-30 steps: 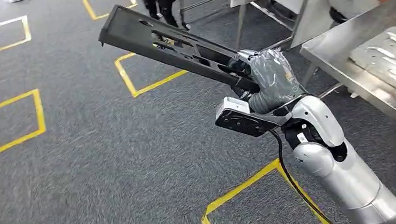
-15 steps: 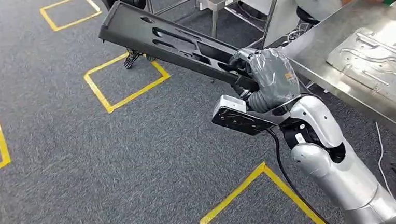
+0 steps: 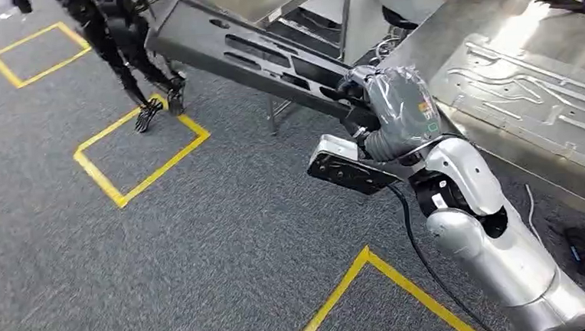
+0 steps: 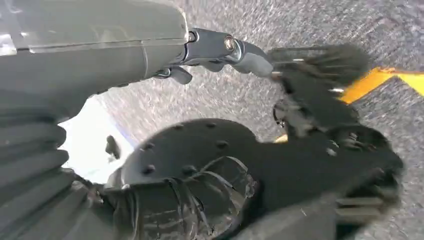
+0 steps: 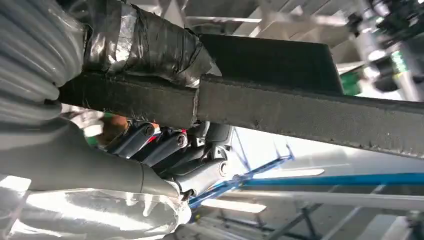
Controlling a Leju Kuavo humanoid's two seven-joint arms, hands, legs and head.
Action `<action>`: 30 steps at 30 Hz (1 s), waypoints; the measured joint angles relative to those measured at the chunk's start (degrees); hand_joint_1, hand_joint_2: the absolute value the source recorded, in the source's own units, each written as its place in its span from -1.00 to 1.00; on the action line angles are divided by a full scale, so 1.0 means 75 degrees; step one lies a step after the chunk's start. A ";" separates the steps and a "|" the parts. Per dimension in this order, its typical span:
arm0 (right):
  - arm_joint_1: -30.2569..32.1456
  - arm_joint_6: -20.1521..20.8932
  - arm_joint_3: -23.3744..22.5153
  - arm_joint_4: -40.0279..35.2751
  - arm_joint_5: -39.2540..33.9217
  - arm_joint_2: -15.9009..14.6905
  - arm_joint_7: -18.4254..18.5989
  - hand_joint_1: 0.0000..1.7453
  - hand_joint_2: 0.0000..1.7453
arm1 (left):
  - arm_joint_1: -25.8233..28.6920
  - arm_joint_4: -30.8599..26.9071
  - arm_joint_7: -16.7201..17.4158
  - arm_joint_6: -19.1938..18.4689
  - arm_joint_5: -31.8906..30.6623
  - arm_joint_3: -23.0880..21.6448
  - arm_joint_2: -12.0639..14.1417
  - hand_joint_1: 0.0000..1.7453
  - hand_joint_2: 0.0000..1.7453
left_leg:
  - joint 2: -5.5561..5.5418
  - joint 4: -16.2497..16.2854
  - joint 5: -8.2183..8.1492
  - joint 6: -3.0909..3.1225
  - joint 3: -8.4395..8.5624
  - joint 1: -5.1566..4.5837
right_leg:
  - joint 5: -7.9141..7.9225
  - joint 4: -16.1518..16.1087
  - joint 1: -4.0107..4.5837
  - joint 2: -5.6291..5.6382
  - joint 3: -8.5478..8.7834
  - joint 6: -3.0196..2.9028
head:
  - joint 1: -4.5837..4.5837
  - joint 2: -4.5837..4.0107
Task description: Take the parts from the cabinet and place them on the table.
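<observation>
Whole head view shifted against the two earlier pictures: yellow floor squares [image 3: 139, 156] slid toward lower left, steel table [image 3: 450, 33] now larger and filling upper right. Taken as camera turn with the body, not motion of the things. Reads as carry stage, closing on the table; placing not yet done.

Right hand [image 3: 393, 109] clenched around near end of long black part [image 3: 256, 56], same grip as in both earlier pictures. Right wrist view: taped fingers [image 5: 145, 42] wrapped over the part's edge.

Part held in mid air above grey carpet, frame centre to upper left. Long axis on a diagonal: held end at centre, free end toward upper left, slotted face up toward camera. Free end points away from the table, so a swing toward upper right probably needed before set-down.

Left hand [image 4: 320, 95] hanging over carpet, blurred; open or closed cannot be told.
</observation>
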 joint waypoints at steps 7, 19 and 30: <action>0.0012 0.0032 0.0015 0.0003 -0.0020 -0.0006 0.0047 1.00 1.00 | -0.0075 0.0017 -0.0003 -0.0023 0.0009 0.0000 0.0076 -1.00 1.00 | -0.0156 -0.1182 0.1414 0.0234 0.0318 -0.0041 | -0.0391 -0.0102 -0.0044 0.0251 0.0232 0.0281 | -0.0023 0.0000; 0.0004 0.0044 0.0079 0.0108 0.0152 -0.0021 0.0128 1.00 1.00 | -0.0033 0.0026 -0.0023 -0.0018 0.0079 0.0000 0.0096 -1.00 1.00 | 0.0449 -0.1100 0.0651 0.0071 0.1100 -0.0029 | 0.0581 0.0133 -0.0079 -0.1115 -0.0756 0.0426 | 0.0056 0.0000; -0.0125 0.0119 0.0114 0.0128 0.0295 -0.0032 0.0274 1.00 1.00 | -0.0037 0.0026 -0.0029 -0.0041 0.0099 0.0000 0.0084 -1.00 1.00 | -0.0004 0.0579 0.0379 0.0118 0.0077 -0.0002 | 0.0529 0.0086 -0.0014 -0.0083 -0.0609 0.0147 | -0.0067 0.0000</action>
